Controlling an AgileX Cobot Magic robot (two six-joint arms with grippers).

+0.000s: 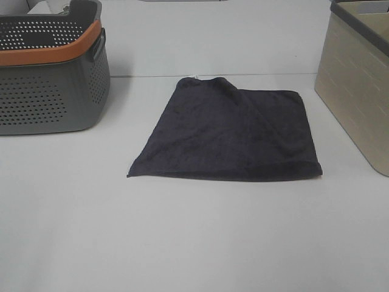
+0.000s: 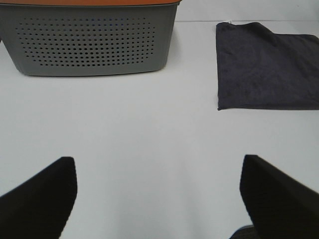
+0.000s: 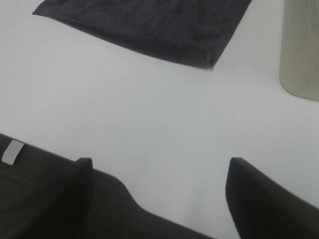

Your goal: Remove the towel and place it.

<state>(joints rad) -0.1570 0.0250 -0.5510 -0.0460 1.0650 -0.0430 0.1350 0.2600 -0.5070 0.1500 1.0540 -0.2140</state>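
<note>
The towel, near-black plush cloth, lies folded flat in the middle of the white table, one layer creased over at its far side. It also shows in the left wrist view as the towel and in the right wrist view as the towel. My left gripper hovers open over bare table, short of the towel and the grey basket. My right gripper is open too, nothing between its fingers, a stretch away from the towel's hemmed near corner. Neither gripper appears in the exterior high view.
A grey perforated basket with an orange rim stands at the back left, seen again as the basket. A beige bin stands at the right edge, close to the towel. A dark surface with a small white tag lies beneath the right gripper.
</note>
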